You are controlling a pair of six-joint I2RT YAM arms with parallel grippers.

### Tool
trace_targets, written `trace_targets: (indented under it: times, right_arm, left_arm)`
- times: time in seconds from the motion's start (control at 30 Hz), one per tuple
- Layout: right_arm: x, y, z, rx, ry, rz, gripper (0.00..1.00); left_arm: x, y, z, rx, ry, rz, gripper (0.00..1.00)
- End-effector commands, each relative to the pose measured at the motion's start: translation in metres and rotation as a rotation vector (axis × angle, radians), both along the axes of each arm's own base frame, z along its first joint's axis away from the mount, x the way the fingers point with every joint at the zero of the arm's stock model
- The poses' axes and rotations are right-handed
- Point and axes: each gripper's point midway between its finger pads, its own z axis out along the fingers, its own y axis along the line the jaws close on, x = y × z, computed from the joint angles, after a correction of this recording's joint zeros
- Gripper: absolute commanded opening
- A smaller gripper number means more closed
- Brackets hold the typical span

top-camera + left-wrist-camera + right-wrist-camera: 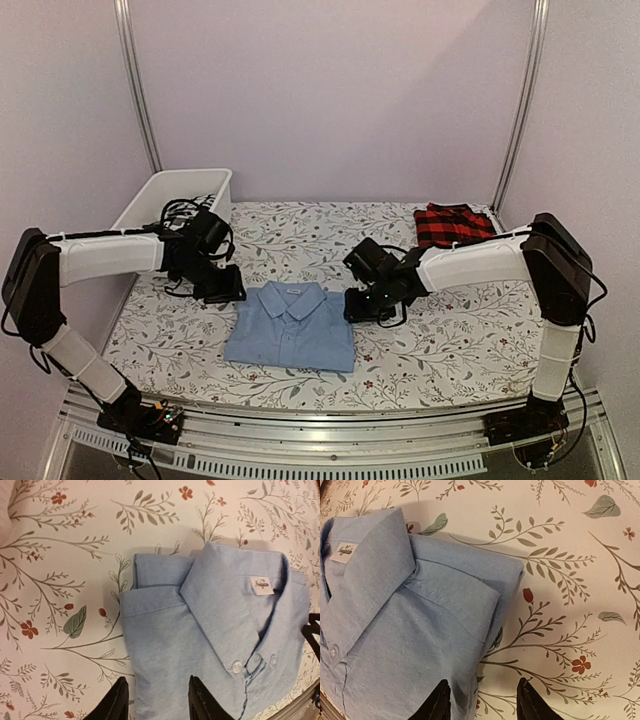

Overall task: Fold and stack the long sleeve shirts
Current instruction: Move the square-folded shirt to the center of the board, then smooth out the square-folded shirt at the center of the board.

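A light blue long sleeve shirt lies folded, collar up and buttoned, on the floral tablecloth between my two arms. My left gripper hovers at its left shoulder edge. In the left wrist view the left gripper is open, its jaws straddling the edge of the blue shirt without pinching it. My right gripper is at the shirt's right shoulder edge. In the right wrist view the right gripper is open over the side fold of the blue shirt. The red-and-black plaid shirt lies folded at the back right.
A white plastic bin stands at the back left, behind my left arm. The floral tablecloth covers the table, and a metal rail runs along its near edge. Frame posts rise at both back corners.
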Motion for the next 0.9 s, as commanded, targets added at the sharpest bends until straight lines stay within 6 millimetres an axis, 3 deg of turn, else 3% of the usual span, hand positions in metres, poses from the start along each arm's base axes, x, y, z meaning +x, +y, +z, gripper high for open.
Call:
trace_targets:
  times: [0.0,0.17,0.3,0.4,0.67,0.77,0.87]
  right_arm:
    - [0.015,-0.011,0.041,0.044,-0.092,-0.056,0.44]
    - [0.038,-0.040,0.053,0.047,-0.121,-0.117,0.43]
    - [0.067,-0.073,0.063,0.021,-0.171,-0.180,0.43]
    - [0.083,-0.098,0.059,-0.017,-0.182,-0.216,0.43]
    - [0.123,-0.152,0.055,-0.135,-0.230,-0.318,0.46]
    - [0.141,-0.167,0.051,-0.203,-0.243,-0.337,0.47]
    - [0.159,-0.183,0.050,-0.285,-0.269,-0.363,0.47]
  left_arm:
    - [0.012,-0.017,0.038,-0.061,-0.096,-0.036,0.37]
    - [-0.002,-0.070,0.040,-0.187,-0.068,-0.150,0.26]
    - [-0.014,-0.107,0.027,-0.248,-0.022,-0.225,0.24]
    - [-0.019,-0.124,0.013,-0.279,0.020,-0.249,0.22]
    - [-0.024,-0.122,-0.028,-0.247,0.082,-0.256,0.23]
    - [-0.022,-0.119,-0.024,-0.226,0.065,-0.260,0.26]
    - [-0.018,-0.118,-0.006,-0.230,0.020,-0.262,0.32]
